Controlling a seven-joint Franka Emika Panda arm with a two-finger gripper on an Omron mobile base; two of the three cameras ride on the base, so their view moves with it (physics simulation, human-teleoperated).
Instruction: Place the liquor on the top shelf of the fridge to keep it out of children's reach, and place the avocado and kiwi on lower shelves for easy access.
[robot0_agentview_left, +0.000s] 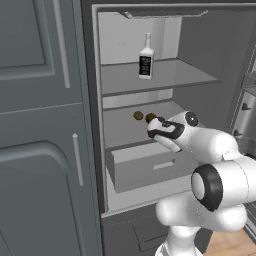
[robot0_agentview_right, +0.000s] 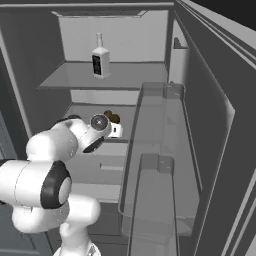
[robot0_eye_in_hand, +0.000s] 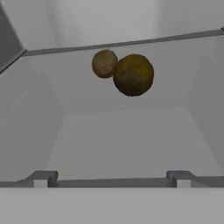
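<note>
- Fridge (robot0_agentview_left: 95, 100), dark grey with pale interior, door swung wide; door racks (robot0_agentview_right: 150, 150) in the foreground of the right base view.
- Panelled cabinets (robot0_agentview_left: 40, 125) to the left of it, dark grey.
- Drawer (robot0_agentview_left: 145, 167) pulled part way out, below the shelves.
- Top shelf (robot0_agentview_left: 175, 75) bearing the liquor (robot0_agentview_left: 146, 57), upright, near the middle; seen also in the right base view (robot0_agentview_right: 101, 57).
- Lower shelf (robot0_agentview_left: 117, 130) carrying two round brown fruits, close side by side.
- Larger, darker fruit (robot0_eye_in_hand: 133, 75) on the right in the hand view; likely avocado, not certain.
- Smaller, paler fruit (robot0_eye_in_hand: 104, 63) on the left, likely kiwi.
- Hand (robot0_agentview_left: 154, 127) reached in at the lower shelf, just short of the fruits, aimed at them.
- Fingertips (robot0_eye_in_hand: 41, 177) spread wide, well apart, empty; nothing pinched.
</note>
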